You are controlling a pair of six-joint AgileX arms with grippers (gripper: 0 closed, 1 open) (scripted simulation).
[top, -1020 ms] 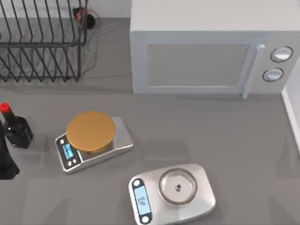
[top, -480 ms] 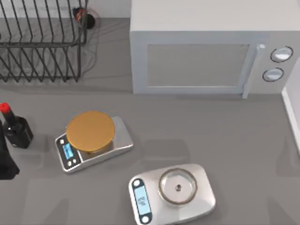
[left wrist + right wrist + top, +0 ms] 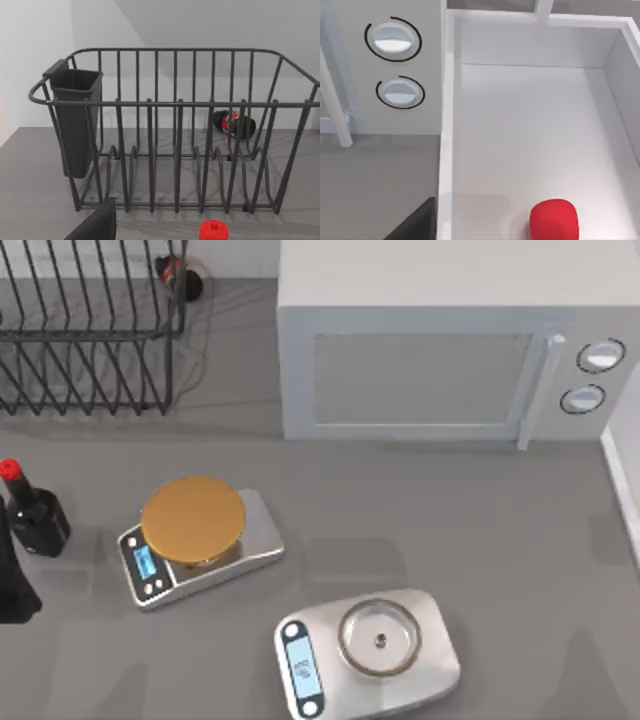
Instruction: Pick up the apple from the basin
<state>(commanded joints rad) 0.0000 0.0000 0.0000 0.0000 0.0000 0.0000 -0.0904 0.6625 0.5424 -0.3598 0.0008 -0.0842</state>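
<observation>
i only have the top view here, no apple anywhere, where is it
Observer: The right wrist view has the apple lying on the floor of a white basin.
Operator: where's that basin sit
Observer: Its wall runs right beside the microwave's two round knobs, so it lies at the table's right edge.
Operator: anything else red i might confuse it with
Observer: The left wrist view has a red-capped bottle in front of the wire dish rack, and a small red and dark object behind it.

Overhead top view of table [image 3: 480, 520] — wrist views low, toward rack [image 3: 175, 135] and basin [image 3: 530, 150].
</observation>
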